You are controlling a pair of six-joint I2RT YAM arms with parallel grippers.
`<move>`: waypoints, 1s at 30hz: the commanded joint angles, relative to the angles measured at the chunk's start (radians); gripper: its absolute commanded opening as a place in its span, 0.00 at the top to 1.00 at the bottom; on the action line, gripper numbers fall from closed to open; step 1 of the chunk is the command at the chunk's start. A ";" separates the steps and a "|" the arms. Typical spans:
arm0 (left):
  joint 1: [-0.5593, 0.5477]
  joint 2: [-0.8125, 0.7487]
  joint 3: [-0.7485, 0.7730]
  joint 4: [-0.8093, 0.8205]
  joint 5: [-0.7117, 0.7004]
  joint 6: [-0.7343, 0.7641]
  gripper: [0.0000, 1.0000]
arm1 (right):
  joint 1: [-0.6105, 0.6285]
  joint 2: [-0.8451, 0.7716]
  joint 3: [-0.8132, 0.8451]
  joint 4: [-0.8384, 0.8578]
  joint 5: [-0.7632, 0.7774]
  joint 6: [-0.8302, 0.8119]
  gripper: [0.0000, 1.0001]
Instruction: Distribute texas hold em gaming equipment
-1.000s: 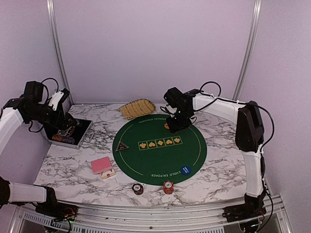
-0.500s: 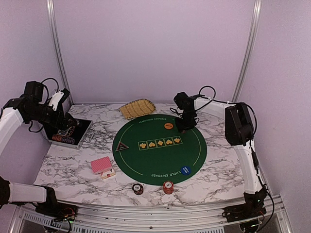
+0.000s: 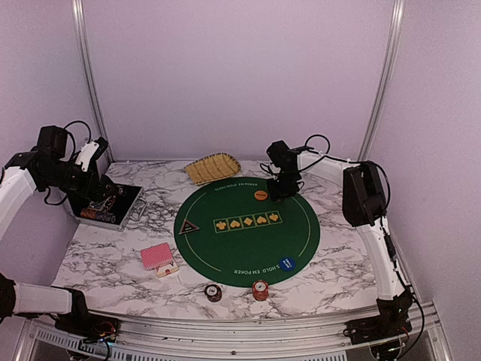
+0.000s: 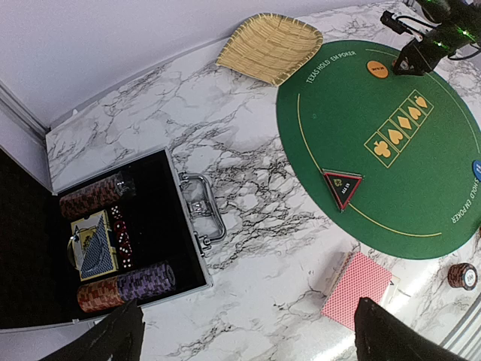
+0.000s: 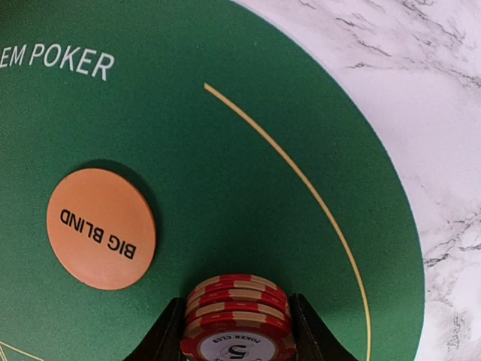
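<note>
My right gripper [image 5: 237, 325] is shut on a short stack of red-and-white striped poker chips [image 5: 237, 304], low over the far side of the green mat [image 3: 248, 237]; I cannot tell whether the stack touches the felt. The orange "BIG BLIND" button [image 5: 101, 228] lies just left of it. On the mat lie the black triangular button [image 3: 188, 226] and the blue button [image 3: 285, 263]. Red-backed cards [image 3: 158, 257] sit left of the mat. Two chip stacks [image 3: 213, 292] [image 3: 260, 289] stand at the front. My left gripper [image 4: 248, 340] hangs open high above the case and holds nothing.
The open silver metal case [image 4: 113, 241] at the left holds rolls of chips, dice and a card deck. A yellow woven basket [image 3: 213, 167] lies at the back beyond the mat. Marble tabletop [image 3: 338, 256] surrounds the mat, and metal frame posts stand at the back corners.
The right gripper moved a little right and back with the chips, uncovering the orange button, and its elbow moved left, away from the right side. The left arm stayed still.
</note>
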 commanded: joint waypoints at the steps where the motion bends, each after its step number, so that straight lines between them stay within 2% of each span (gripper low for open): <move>1: 0.004 -0.009 0.025 -0.028 0.017 0.015 0.01 | 0.000 0.026 0.043 0.003 -0.013 -0.009 0.74; 4: 0.003 -0.008 0.027 -0.028 0.020 0.012 0.01 | 0.000 0.019 0.043 -0.005 -0.014 -0.011 0.49; 9: 0.003 -0.011 0.030 -0.029 0.026 0.008 0.01 | 0.000 -0.011 0.043 -0.015 0.001 -0.014 0.30; 15: 0.003 -0.018 0.028 -0.032 0.024 0.008 0.01 | 0.005 -0.071 0.066 -0.037 0.013 -0.016 0.27; 19: 0.003 -0.017 0.028 -0.033 0.022 0.008 0.01 | 0.046 -0.173 0.018 -0.039 0.046 -0.029 0.27; 22: 0.004 -0.015 0.028 -0.034 0.029 0.008 0.01 | 0.126 -0.271 -0.076 -0.024 0.079 -0.044 0.25; 25: 0.004 -0.010 0.027 -0.034 0.034 0.008 0.01 | 0.207 -0.378 -0.213 -0.017 0.117 -0.041 0.19; 30: 0.004 -0.006 0.025 -0.033 0.030 0.011 0.01 | 0.338 -0.551 -0.428 0.006 0.097 0.003 0.12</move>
